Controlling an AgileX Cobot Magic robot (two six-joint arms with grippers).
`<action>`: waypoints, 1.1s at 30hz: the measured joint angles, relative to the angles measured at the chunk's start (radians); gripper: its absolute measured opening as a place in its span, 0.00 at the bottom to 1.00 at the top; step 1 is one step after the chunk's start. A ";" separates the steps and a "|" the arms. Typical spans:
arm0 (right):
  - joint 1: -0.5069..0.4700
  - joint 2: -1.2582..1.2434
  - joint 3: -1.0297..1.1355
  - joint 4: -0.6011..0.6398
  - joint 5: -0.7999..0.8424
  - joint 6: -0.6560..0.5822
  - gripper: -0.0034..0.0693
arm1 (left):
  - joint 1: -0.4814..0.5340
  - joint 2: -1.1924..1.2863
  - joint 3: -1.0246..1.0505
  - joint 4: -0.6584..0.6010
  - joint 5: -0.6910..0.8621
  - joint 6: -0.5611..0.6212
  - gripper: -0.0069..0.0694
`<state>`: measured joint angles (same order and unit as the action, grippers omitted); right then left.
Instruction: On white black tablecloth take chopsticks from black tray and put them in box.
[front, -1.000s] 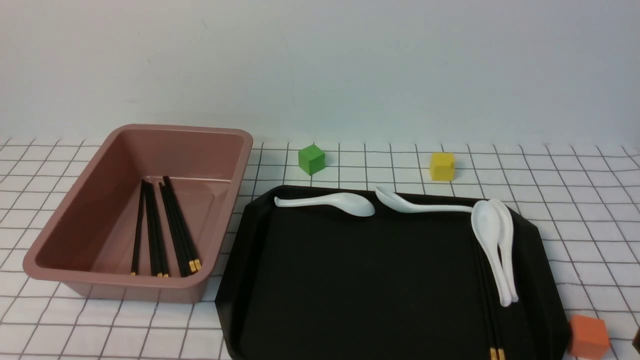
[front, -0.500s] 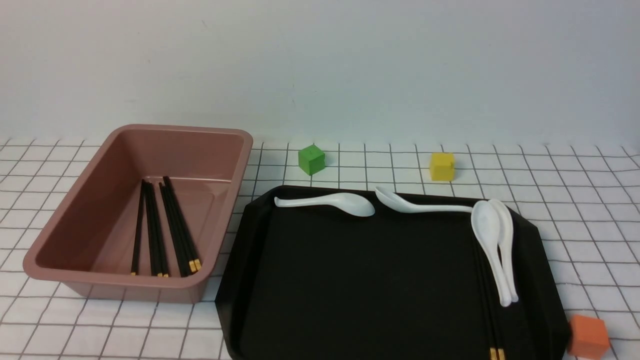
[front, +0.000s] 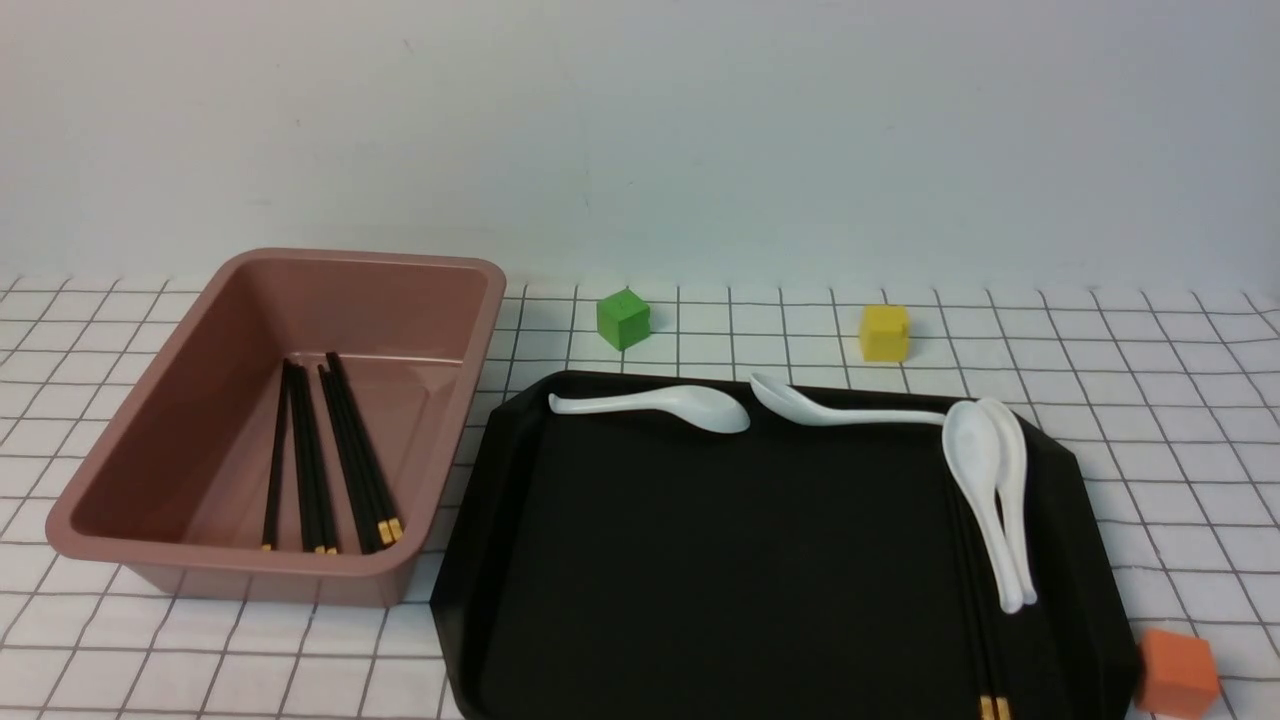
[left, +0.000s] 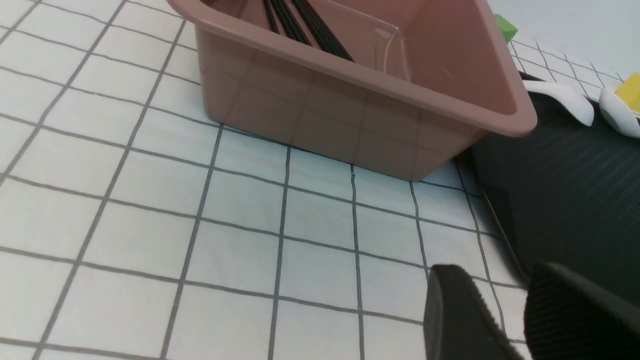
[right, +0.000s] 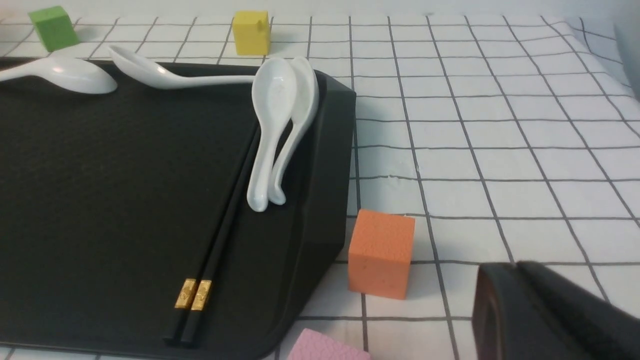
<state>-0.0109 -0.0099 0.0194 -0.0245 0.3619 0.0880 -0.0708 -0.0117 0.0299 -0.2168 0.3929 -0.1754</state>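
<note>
On the gridded tablecloth (front: 1150, 400), the pink-brown box (front: 300, 262) at the left holds several black chopsticks (front: 330, 460). One pair of chopsticks (front: 975, 620) lies along the right side of the black tray (front: 700, 560), partly under two white spoons; its gold bands show in the right wrist view (right: 195, 294). Neither gripper shows in the front view. My left gripper (left: 500, 280) is open and empty over the cloth between the box (left: 360, 105) and the tray (left: 575, 190). My right gripper (right: 515, 270) is shut and empty over the cloth beside the tray's right edge.
Four white spoons lie on the tray: one (front: 660, 405) and another (front: 830, 410) at the back, a nested pair (front: 985, 480) at the right. A green cube (front: 623, 319) and a yellow cube (front: 885, 332) stand behind the tray. An orange cube (front: 1178, 672) and a pink block (right: 325, 350) sit by its right front corner.
A dark tip at the front view's bottom right corner one second ago has left that view. Nothing else has moved.
</note>
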 joint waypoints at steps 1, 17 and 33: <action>0.000 0.000 0.000 0.000 0.000 0.000 0.12 | 0.000 0.000 0.000 0.000 0.000 0.000 0.39; 0.000 0.000 -0.001 -0.004 0.002 0.000 0.16 | 0.000 0.000 0.000 0.000 0.000 0.000 0.40; 0.000 0.000 -0.001 -0.005 0.002 0.001 0.18 | 0.000 0.000 0.000 0.000 0.000 0.000 0.40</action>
<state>-0.0112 -0.0099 0.0185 -0.0299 0.3638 0.0892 -0.0708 -0.0117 0.0299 -0.2168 0.3929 -0.1754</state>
